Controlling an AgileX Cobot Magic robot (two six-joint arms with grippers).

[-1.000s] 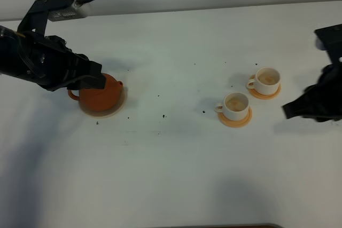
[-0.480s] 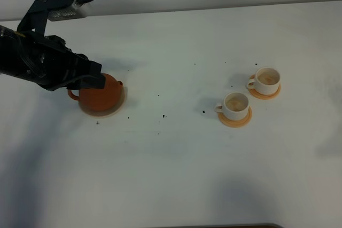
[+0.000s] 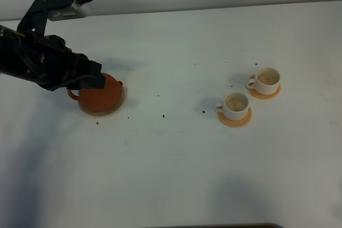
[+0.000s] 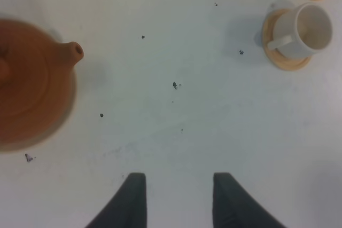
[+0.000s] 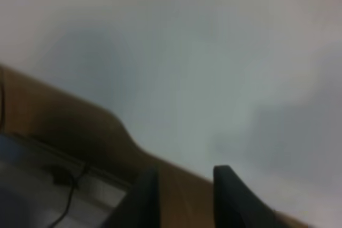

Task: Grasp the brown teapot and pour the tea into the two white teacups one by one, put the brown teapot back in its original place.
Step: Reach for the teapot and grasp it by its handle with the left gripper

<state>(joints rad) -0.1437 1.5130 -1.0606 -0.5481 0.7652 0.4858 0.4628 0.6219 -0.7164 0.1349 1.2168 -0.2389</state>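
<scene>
- Count first: 1 brown teapot point(image 3: 99, 97), 2 white teacups, i.e. near cup point(image 3: 235, 105) and far cup point(image 3: 266, 78).
- 2 orange coasters, one under each cup: near coaster point(image 3: 235, 121), far coaster point(image 3: 265, 95).
- 1 cream saucer point(image 3: 113, 112) under the teapot, rim peeking out on the front side.
- 2 grippers: L gripper point(image 4: 179, 175) and R gripper point(image 5: 186, 168).
- L jaws parted, medium gap, only bare white table point(image 4: 176, 132) btwn the fingers. Nothing gripped, nothing touched.
- Teapot vs L jaws: ahead and off to one side, outside the gap, sitting upright on its saucer. Spout point(image 4: 76, 52) aimed across toward the cups.
- From the high cam, L arm point(image 3: 48, 65) hangs over the teapot's handle side and hides part of the body.
- Cups vs L jaws: ahead, on the opposite side from the teapot, well apart from both fingers. Both upright on their coasters, handles turned toward the teapot side, near cup just beside far cup but not touching.
- Faint tan tint inside both cups from the high cam; can't tell more.
- R jaws parted too, nothing btwn them, nothing held. Very blurry pic: pale table surface and a brown edge ahead of the fingers, no task item near.
- Several dark specks point(image 3: 162, 115) scattered on the table btwn teapot and cups, too small to ID.
</scene>
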